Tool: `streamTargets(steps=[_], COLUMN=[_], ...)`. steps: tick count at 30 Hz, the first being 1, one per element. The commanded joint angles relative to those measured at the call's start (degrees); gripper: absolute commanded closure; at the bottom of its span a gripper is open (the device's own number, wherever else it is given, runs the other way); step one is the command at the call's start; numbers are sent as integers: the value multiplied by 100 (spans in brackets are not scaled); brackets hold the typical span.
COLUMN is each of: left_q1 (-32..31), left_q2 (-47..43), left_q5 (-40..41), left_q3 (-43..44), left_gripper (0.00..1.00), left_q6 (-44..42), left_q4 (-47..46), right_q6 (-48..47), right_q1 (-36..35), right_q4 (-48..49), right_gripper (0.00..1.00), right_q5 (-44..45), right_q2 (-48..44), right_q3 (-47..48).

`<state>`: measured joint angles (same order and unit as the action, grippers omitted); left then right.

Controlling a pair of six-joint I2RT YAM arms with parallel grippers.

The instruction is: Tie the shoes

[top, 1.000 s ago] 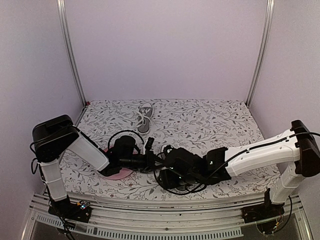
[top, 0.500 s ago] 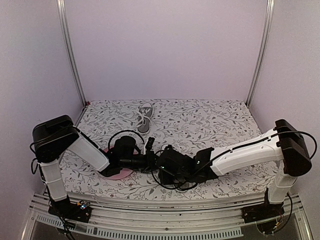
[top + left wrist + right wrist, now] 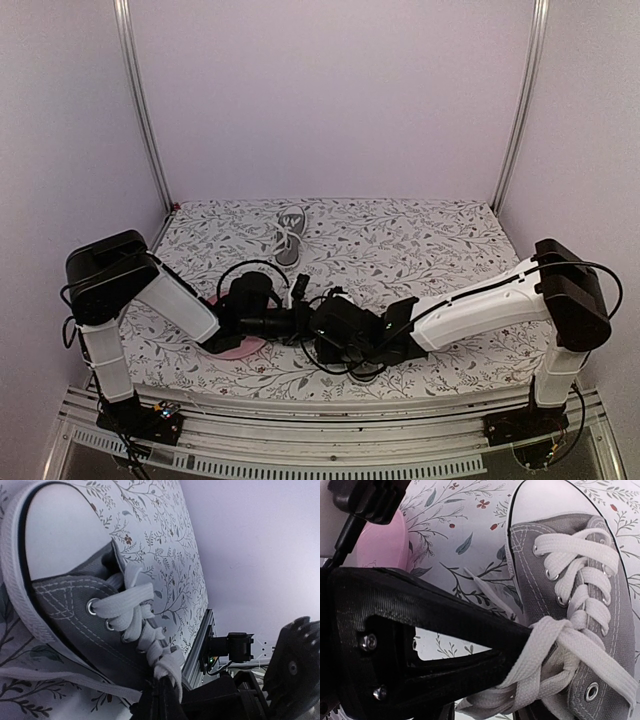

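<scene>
Lace (image 3: 125, 602) in L pincer (image 3: 161, 697)

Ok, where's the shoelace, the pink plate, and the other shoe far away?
white lace (image 3: 570, 545), right wrist view, on the top crossing.
pink plate (image 3: 381, 545), right wrist view, on its bare surface.
far grey sneaker (image 3: 289, 237), top external view, on its laced middle.

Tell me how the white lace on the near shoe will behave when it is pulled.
The white lace looks flat and limp, draped over the left gripper's finger, so it should bend freely and hold no shape. Its woven face probably slips little. The grey shoe looks small and light; a hard tug may drag it.
</scene>
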<state>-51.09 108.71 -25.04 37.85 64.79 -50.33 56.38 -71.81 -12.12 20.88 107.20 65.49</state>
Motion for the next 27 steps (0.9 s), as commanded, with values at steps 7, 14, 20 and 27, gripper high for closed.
streamTargets(steps=[7,14,20,27], left_q1=[-59,-58,-51,-53], left_q2=[27,19,24,-45], left_q5=[-60,-47,-59,41], left_q3=[81,82,87,-6], left_gripper=[100,100,100,100], left_q6=[-22,-18,-34,-60], left_q4=[-135,-138,-108,-7], right_q6=[-69,-377,-688,-944], right_q1=[138,133,131,233], right_q4=[576,1146,1034,502], right_gripper=[84,98,98,98], right_q5=[194,71,-134,-517], right_q2=[117,-268,-760,-1053], right_q3=[-83,-576,-763,-754])
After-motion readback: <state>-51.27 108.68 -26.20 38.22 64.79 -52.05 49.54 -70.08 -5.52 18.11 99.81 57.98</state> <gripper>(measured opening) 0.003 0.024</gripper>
